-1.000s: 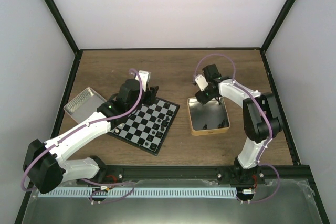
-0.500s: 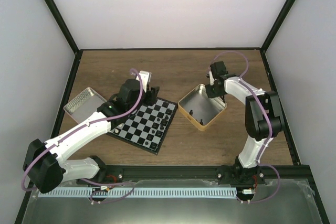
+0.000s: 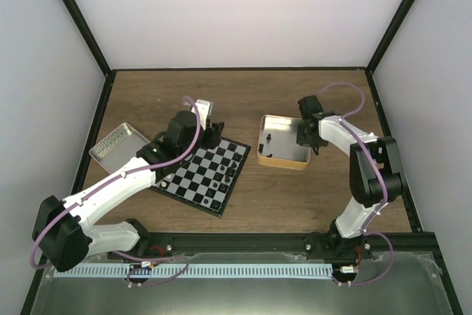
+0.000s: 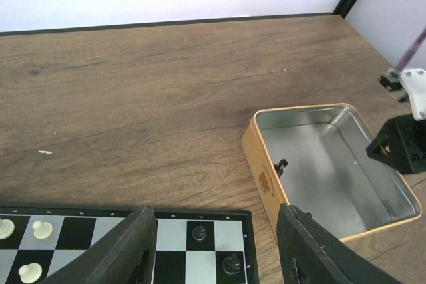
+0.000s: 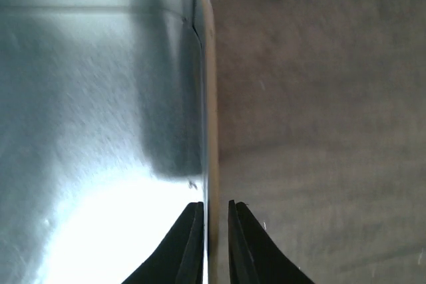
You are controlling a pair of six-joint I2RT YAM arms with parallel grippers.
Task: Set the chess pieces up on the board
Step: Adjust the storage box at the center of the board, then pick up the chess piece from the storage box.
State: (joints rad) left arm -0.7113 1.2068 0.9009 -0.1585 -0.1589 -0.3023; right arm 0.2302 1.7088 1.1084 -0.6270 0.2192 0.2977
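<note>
Colours before you
You see a board [image 3: 193, 179] checked black and pale grey, cream pieces [image 4: 41, 229], glossy black pieces [image 4: 198, 233], a tin [image 4: 263, 172] gold outside, silver inside, and a brown wood-grain table [image 4: 166, 98].

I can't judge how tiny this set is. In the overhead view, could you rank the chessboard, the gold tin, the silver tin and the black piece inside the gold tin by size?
1. chessboard, clearly largest.
2. gold tin and silver tin: about alike, so not ranked.
3. black piece, by far smallest.
</note>
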